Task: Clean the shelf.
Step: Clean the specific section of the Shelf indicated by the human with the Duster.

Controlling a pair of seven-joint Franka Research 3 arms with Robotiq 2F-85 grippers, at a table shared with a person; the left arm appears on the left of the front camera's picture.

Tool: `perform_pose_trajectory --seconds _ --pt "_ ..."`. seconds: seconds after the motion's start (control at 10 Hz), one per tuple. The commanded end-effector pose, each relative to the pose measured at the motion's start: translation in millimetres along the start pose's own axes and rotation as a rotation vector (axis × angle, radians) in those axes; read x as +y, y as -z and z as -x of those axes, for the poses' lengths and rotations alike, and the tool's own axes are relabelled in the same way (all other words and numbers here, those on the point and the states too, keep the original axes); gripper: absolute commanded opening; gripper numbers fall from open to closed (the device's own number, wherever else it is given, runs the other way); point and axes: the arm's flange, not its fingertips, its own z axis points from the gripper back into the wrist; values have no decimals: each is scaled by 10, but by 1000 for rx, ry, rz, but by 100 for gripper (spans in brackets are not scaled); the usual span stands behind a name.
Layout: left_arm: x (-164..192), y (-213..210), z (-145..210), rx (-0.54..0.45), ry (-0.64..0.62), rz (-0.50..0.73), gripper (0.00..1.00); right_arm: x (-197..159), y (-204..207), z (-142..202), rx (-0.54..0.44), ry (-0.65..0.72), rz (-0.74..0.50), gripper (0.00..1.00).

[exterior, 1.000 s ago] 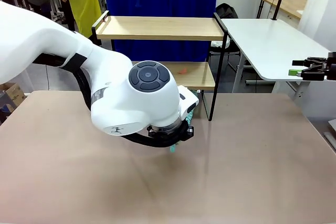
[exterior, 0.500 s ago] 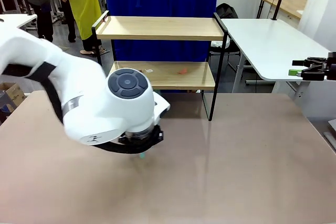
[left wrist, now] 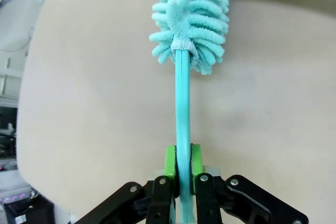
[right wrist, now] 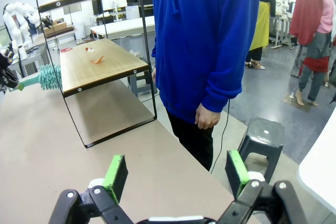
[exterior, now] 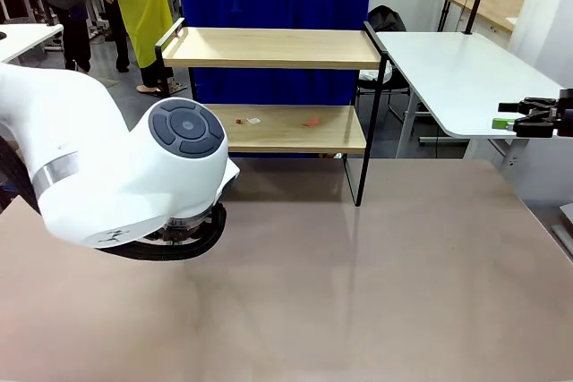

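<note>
The counter carried the shelf at its 12 o'clock edge. The left arm bulked low at 9 o'clock; swung toward the shelf, it could knock the thin frame. The teal duster, clamped by its slim handle in the left pincer, might twist under sweeping pressure. The right pincer hung spread wide at 3 o'clock. The orange scrap on the lower board could scatter floorward.
</note>
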Motion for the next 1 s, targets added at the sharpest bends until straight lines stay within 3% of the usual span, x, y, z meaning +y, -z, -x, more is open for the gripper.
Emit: perform_pose_trajectory --seconds 0.0,0.2,0.5,0.7,0.8,0.9 --pt "7 163 8 26 -5 -5 13 8 13 -41 -2 -7 -2 100" --pt "-21 -45 18 -7 8 10 13 8 13 -41 -2 -7 -2 100" --pt "143 -360 2 -62 77 233 13 8 13 -41 -2 -7 -2 100" --pt "325 -484 25 -16 246 319 13 8 13 -41 -2 -7 -2 100" --pt "659 -653 44 35 447 446 13 8 13 -41 -2 -7 -2 100" --pt "659 -653 44 35 447 446 13 8 13 -41 -2 -7 -2 100"
